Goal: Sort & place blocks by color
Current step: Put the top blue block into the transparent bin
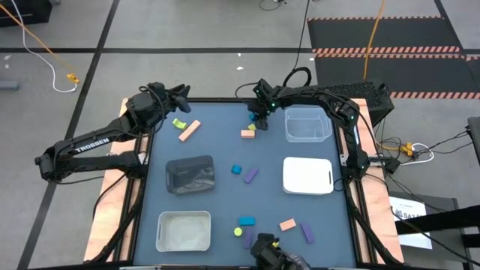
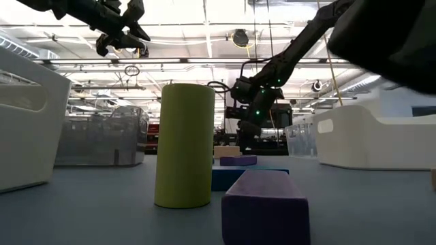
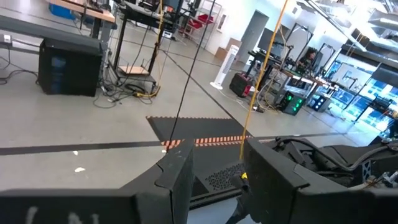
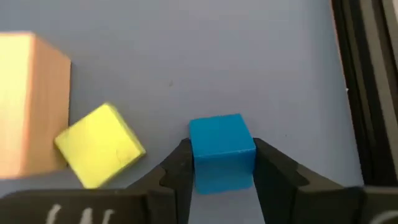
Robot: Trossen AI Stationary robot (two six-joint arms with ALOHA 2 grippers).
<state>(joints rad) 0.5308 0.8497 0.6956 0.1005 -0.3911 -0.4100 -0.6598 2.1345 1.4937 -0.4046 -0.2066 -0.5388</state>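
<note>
My right gripper (image 4: 222, 150) points down near the middle of the table's far edge (image 1: 260, 118), shut on a small blue cube (image 4: 221, 146). A yellow-green cube (image 4: 99, 146) and a salmon block (image 4: 31, 102) lie on the table close beside it. My left gripper (image 3: 217, 177) is open and holds nothing; it is raised above the far left corner (image 1: 177, 94) and faces the room. Other blocks lie on the mat: a salmon bar (image 1: 189, 131), a yellow-green piece (image 1: 178, 124), a blue one (image 1: 236, 169), a purple one (image 1: 250, 175), and several near the near edge. My right gripper pinches the blue cube between its two fingers, one finger (image 4: 180, 168) on each of two opposite side faces (image 4: 198, 155). The fingers come from above, pointing down. Whether the cube is off the mat, I cannot tell.
A clear bin (image 1: 307, 124) stands just right of my right gripper, with a white tray (image 1: 307, 175) nearer. A dark bin (image 1: 190, 174) and a white bin (image 1: 183, 230) stand on the left half. A yellow-green cylinder (image 2: 184, 144) and a purple block (image 2: 264, 204) stand near the near edge.
</note>
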